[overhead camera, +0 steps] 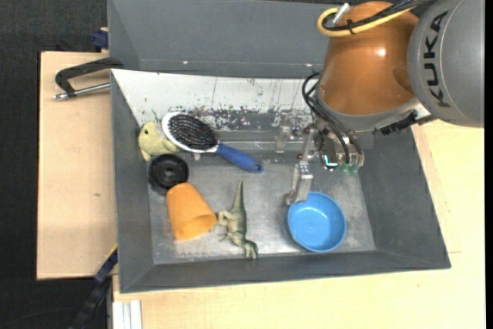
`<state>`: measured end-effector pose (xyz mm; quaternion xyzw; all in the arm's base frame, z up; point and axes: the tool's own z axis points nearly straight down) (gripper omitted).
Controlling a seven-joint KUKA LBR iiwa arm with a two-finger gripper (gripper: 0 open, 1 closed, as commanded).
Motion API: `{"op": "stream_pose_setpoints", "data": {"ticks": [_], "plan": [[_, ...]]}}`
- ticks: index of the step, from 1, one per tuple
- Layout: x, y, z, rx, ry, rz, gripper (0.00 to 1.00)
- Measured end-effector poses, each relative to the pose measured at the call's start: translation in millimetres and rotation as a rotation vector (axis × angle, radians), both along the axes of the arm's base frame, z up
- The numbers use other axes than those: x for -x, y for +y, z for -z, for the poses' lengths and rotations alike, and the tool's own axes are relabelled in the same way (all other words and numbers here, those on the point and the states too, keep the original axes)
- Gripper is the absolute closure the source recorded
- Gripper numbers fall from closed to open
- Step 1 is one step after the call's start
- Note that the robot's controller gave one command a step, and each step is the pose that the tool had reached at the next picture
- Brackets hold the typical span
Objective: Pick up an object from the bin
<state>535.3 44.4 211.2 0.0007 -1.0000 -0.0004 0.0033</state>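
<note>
My gripper hangs under the orange cover at the right of the bin, open, with nothing between its fingers. One silver finger reaches down to the upper left rim of a round blue bowl, which sits upright on the bin floor near the front. I cannot tell whether that finger touches the rim. A small green dinosaur toy lies to the left of the bowl, apart from the gripper.
An orange cup lies on its side at the front left beside a black round cap. A black-bristled hairbrush with a blue handle and a yellow soft toy lie at the back left. The arm covers the bin's right back corner.
</note>
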Motion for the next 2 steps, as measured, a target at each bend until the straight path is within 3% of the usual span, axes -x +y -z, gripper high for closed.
{"op": "stream_pose_setpoints", "data": {"ticks": [1,2], "plan": [[-65.3,59,99,-0.002,-0.011,-0.349,0.0],[-59.3,114,71,-0.001,-0.01,-0.309,0.0]]}}
